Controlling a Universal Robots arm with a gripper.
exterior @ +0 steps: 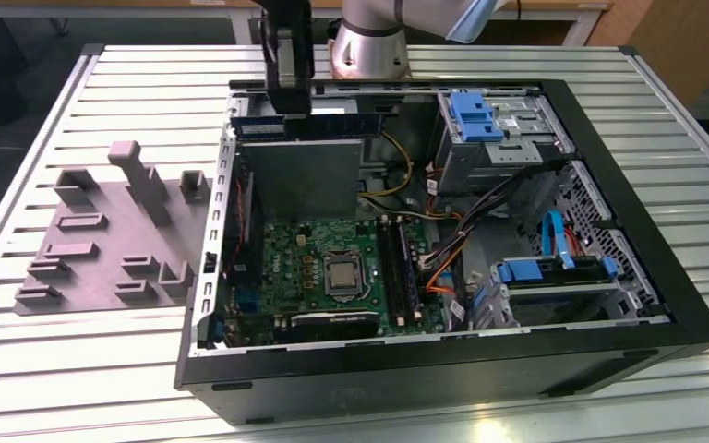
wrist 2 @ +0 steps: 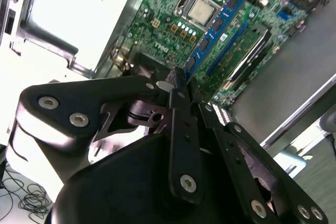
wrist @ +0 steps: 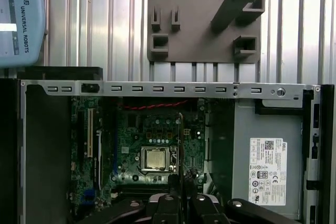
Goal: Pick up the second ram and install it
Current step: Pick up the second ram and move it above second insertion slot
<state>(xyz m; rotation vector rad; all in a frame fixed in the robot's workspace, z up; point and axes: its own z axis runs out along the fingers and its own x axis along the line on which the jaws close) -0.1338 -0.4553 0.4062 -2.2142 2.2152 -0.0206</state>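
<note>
The second ram (wrist 2: 218, 22) is gripped between the closed jaws of the gripper (wrist 2: 178, 80) and held over the far end of the open computer case (exterior: 453, 367), above the green motherboard (exterior: 306, 249), with a grey tray (exterior: 108, 245) lying on the table (exterior: 681, 138) at the exterior view's left

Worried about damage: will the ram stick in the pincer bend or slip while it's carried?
The second ram is probably stiff: it juts straight from the pincer. Thin with exposed chips, so likely fragile. Gripped off-centre, it might pivot.
</note>
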